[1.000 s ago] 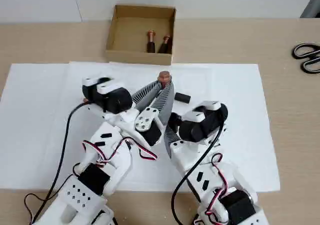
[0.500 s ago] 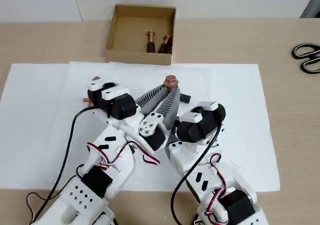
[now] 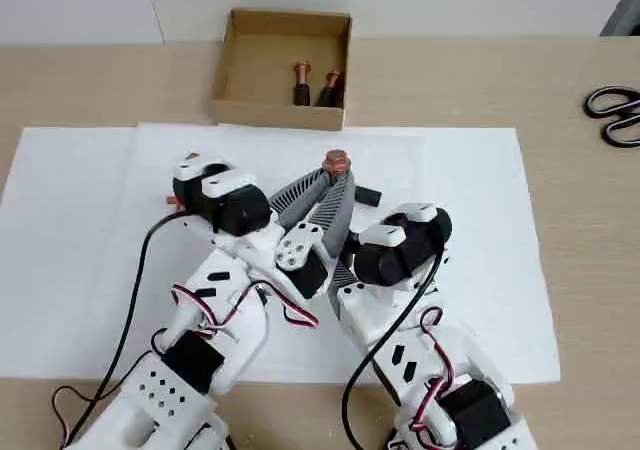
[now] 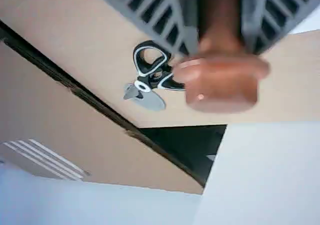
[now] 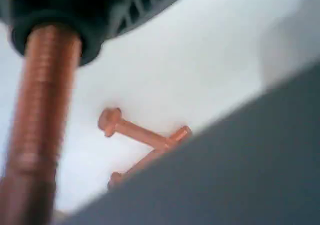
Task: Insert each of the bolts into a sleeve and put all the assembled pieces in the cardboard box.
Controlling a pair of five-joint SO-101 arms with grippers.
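Note:
My left gripper [image 3: 334, 175] is shut on a copper bolt [image 3: 335, 158], its head sticking out past the ribbed grey fingertips; the left wrist view shows the same bolt [image 4: 222, 80] close up. My right gripper [image 3: 340, 266] sits just under the left one, largely hidden by it. In the right wrist view a black sleeve [image 5: 50, 20] is held at the fingers, with a threaded copper shank [image 5: 42, 110] running into it. The cardboard box [image 3: 232, 70] at the back holds two assembled pieces [image 3: 302, 82] [image 3: 330, 88]. A loose black sleeve [image 3: 366, 196] lies on the paper beside the grippers.
White paper [image 3: 90, 250] covers the work area. Loose copper bolts [image 5: 135, 132] lie on it; their tips [image 3: 176, 202] peek out by the left arm. Scissors [image 3: 612, 110] lie at the table's right edge and appear as scissors [image 4: 152, 77] in the left wrist view.
The left arm has swung slightly toward the right arm, and the bolt head shifted a little right, then back. The right arm has barely moved.

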